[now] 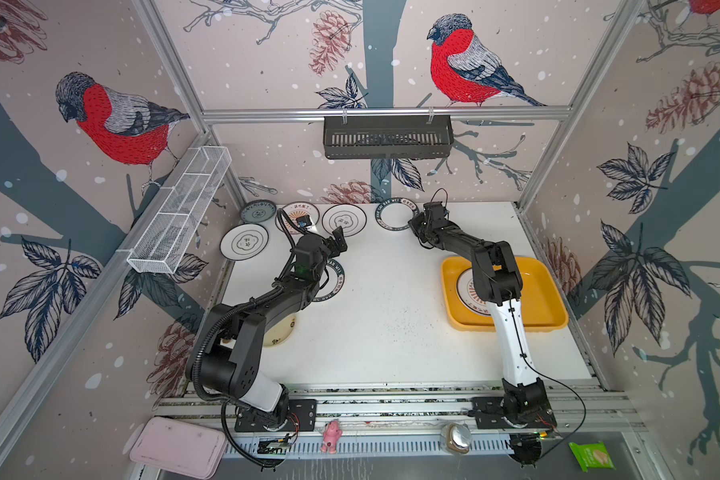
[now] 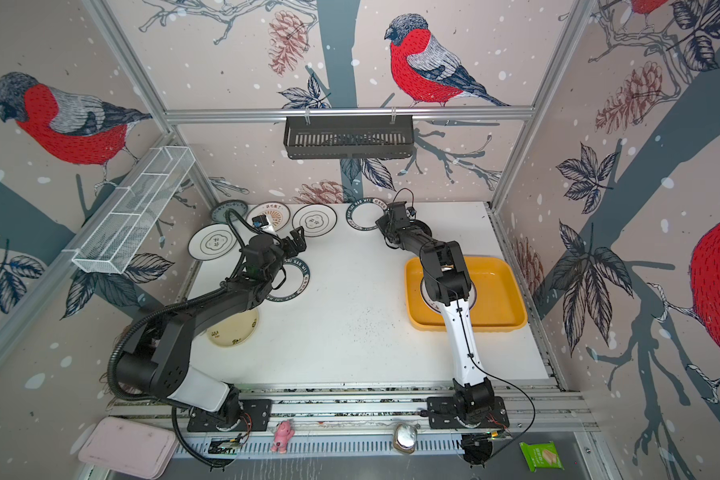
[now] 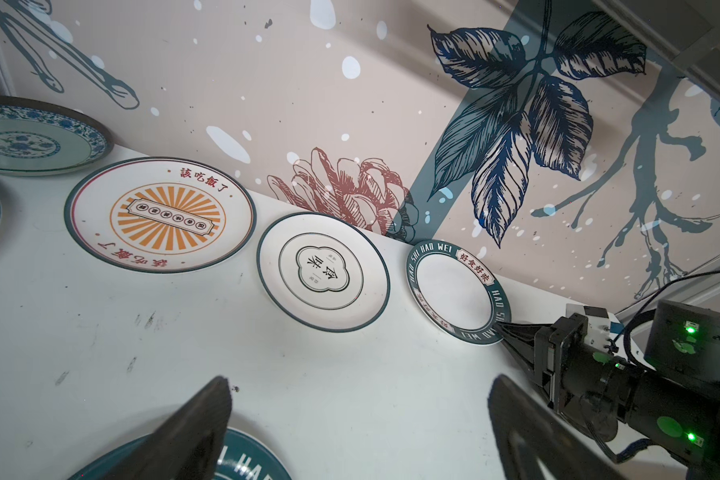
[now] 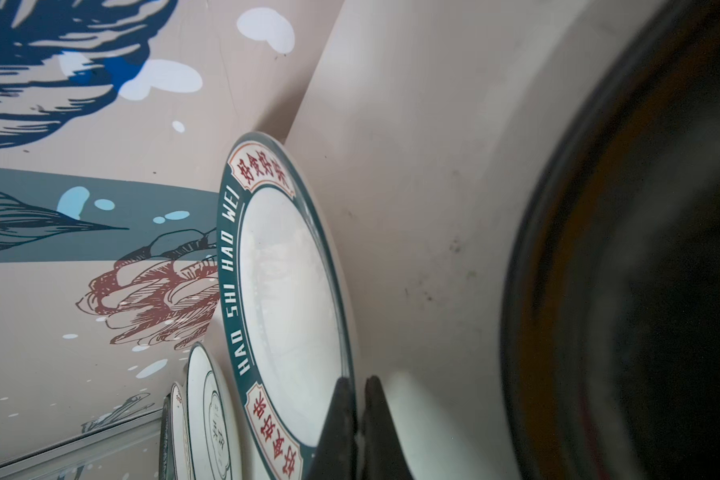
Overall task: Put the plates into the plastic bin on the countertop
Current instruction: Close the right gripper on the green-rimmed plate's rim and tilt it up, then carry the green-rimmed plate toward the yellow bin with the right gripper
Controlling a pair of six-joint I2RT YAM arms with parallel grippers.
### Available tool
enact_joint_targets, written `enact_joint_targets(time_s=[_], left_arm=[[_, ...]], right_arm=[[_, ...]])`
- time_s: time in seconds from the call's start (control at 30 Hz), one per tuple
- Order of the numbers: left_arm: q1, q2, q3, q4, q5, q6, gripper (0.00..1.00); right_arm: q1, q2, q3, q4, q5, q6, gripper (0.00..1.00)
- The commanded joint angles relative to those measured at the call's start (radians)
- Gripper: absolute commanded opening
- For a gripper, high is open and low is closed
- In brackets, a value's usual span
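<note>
White countertop (image 1: 391,332) first: the left gripper (image 1: 338,241) hovers, fingers spread and empty, by the near lettered plate (image 1: 336,284). Further along, the right gripper (image 4: 356,380) is clamped on the rim of the back lettered plate (image 4: 292,291). Pickup under way, I reckon; next, lift it clear and carry it right to the yellow bin (image 1: 547,291), holding one sunburst plate (image 1: 466,286).

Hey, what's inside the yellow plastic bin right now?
One plate lies in the plastic bin: white, with orange rays showing. The right arm covers its middle, so whether another plate sits beneath it cannot be told.
</note>
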Motion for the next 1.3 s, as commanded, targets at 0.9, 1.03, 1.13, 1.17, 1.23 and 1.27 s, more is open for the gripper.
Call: enact_joint_targets(time_s=[0.9, 1.03, 1.13, 1.17, 1.23, 1.27], left_arm=[[-0.029, -0.266, -0.027, -0.162, 0.243, 0.016, 0.96], [-0.060, -0.303, -0.037, -0.206, 0.282, 0.003, 0.96], [-0.104, -0.318, -0.026, -0.274, 0.301, 0.009, 0.96], [-0.117, -0.324, -0.023, -0.291, 0.311, 0.004, 0.96], [-0.122, -0.332, 0.014, -0.365, 0.350, -0.029, 0.96], [-0.122, -0.334, 0.056, -0.425, 0.382, -0.028, 0.96]], right_arm=[[0.056, -0.402, -0.289, -0.056, 0.000, -0.190, 0.02], [0.067, -0.488, -0.376, -0.035, -0.040, -0.210, 0.02], [0.084, -0.546, -0.435, -0.035, -0.049, -0.231, 0.02], [0.090, -0.567, -0.457, -0.031, -0.045, -0.235, 0.02], [0.100, -0.597, -0.487, -0.026, -0.049, -0.238, 0.02], [0.105, -0.611, -0.499, -0.025, -0.054, -0.243, 0.02]])
